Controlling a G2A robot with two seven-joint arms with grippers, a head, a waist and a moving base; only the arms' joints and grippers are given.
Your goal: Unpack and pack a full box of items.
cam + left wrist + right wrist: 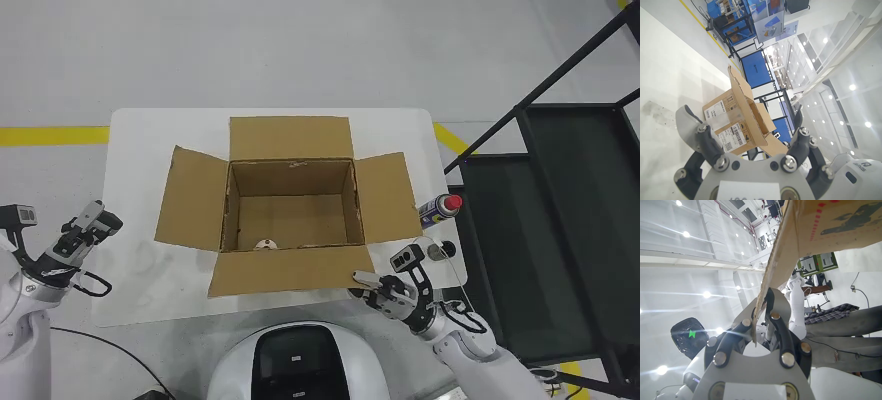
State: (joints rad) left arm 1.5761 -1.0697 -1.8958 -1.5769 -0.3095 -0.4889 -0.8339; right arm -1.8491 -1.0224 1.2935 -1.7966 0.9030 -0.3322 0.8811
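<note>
1. Box (pixel 290 178), top view: it stands open on the table (pixel 140 140) with its flaps spread and its long axis running crosswise before the robot. The right claw (pixel 365 283) sits at the right-hand corner of the near flap (pixel 285 272), so the cavity lies just beyond it and toward its inner side. The left claw (pixel 100 216) hangs well apart, out by the table's edge, with the box off to its inner side. The right arm is plainly the nearer. A small pale item (pixel 265 243) lies on the box floor, and a spray can (pixel 438 207) is just beyond the right claw.
2. Left wrist view: the fingers stand spread and hold nothing, with the labelled side of the box ahead between them.
3. Right wrist view, showing what the top view hides: the flap's corrugated edge runs between the two fingers. They seem pressed onto it, though contact on the far face is hard to confirm.
</note>
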